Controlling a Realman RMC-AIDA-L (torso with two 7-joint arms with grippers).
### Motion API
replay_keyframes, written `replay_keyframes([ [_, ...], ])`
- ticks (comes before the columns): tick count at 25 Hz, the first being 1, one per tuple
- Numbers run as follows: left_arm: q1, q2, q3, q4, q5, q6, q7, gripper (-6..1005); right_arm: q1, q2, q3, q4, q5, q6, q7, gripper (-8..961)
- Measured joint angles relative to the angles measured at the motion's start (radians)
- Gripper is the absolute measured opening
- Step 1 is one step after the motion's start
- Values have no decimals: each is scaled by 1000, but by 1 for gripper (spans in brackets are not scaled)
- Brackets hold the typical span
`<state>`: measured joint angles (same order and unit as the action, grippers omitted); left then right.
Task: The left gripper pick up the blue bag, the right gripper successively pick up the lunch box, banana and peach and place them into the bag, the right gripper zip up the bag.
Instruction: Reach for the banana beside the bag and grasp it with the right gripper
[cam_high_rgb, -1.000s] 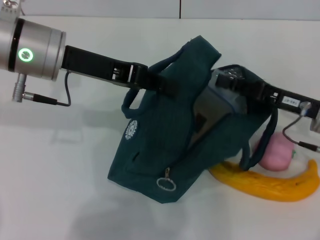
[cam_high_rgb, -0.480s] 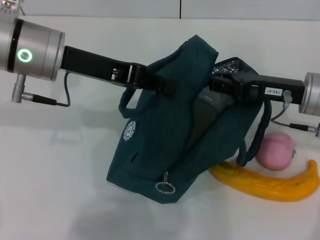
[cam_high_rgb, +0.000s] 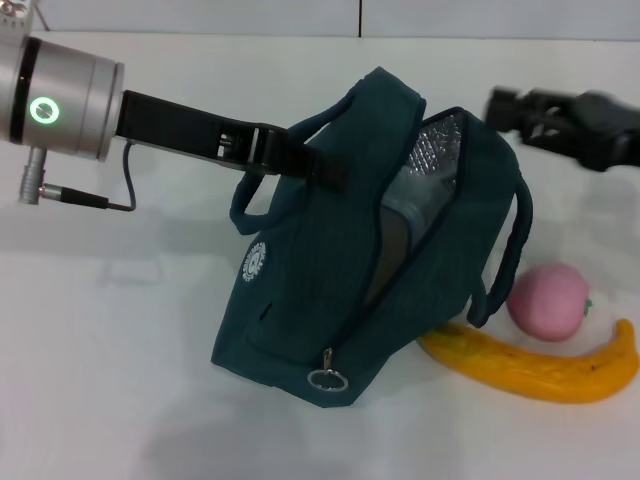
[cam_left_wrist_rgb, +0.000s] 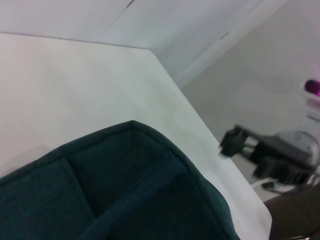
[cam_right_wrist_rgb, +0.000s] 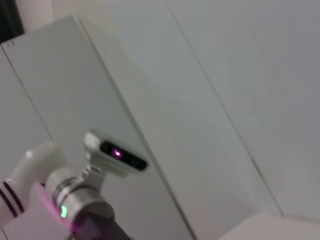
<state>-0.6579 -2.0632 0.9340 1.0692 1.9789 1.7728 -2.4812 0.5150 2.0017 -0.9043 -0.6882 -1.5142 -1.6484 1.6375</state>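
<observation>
The blue bag hangs tilted over the table, its top edge pinched by my left gripper, which is shut on the fabric. Its zipper is undone, showing silver foil lining and the lunch box resting inside. A ring pull dangles at the low corner. My right gripper hovers above and to the right of the bag, apart from it. The peach and the banana lie on the table to the bag's right. Bag fabric fills the left wrist view, with the right gripper farther off.
The white table spreads to the left and in front of the bag. A wall runs along its far edge. In the right wrist view the wall and my left arm with its camera show.
My right gripper has drawn out of the bag's opening, up and to the right, leaving the lunch box inside. The bag's right side has sagged a little.
</observation>
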Motion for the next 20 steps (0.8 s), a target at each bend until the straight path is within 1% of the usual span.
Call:
replay_keyframes([
  [3, 0, 1, 0, -2, 0, -2, 1, 73, -40, -9, 29, -116, -6, -91, 3, 351],
  [6, -1, 1, -1, -4, -4, -7, 1, 73, -84, -22, 28, -291, -64, -184, 15, 353],
  [8, 0, 2, -8, -17, -7, -17, 1, 73, -114, -18, 28, -440, -153, -206, 65, 353],
  [11, 0, 4, -28, -42, -7, -21, 4, 73, -147, 0, -2, -665, -328, -212, 181, 355],
  [12, 0, 4, -33, -49, -7, -22, 5, 73, -153, 6, -27, -735, -384, -213, 229, 355],
  [14, -1, 7, -42, -65, -7, -26, 9, 73, -160, 11, -89, -846, -478, -211, 310, 356],
  [15, -3, 10, -46, -70, -6, -28, 10, 73, -163, 12, -138, -903, -519, -210, 357, 356],
  [16, -5, 10, -48, -73, -5, -29, 10, 73, -163, 12, -138, -903, -519, -210, 357, 357],
  [17, -8, 11, -51, -74, -4, -31, 10, 73, -170, 12, -241, -994, -586, -202, 426, 357],
  [20, -11, 11, -55, -74, 0, -41, 10, 73, -172, 13, -324, -1031, -621, -179, 460, 359],
])
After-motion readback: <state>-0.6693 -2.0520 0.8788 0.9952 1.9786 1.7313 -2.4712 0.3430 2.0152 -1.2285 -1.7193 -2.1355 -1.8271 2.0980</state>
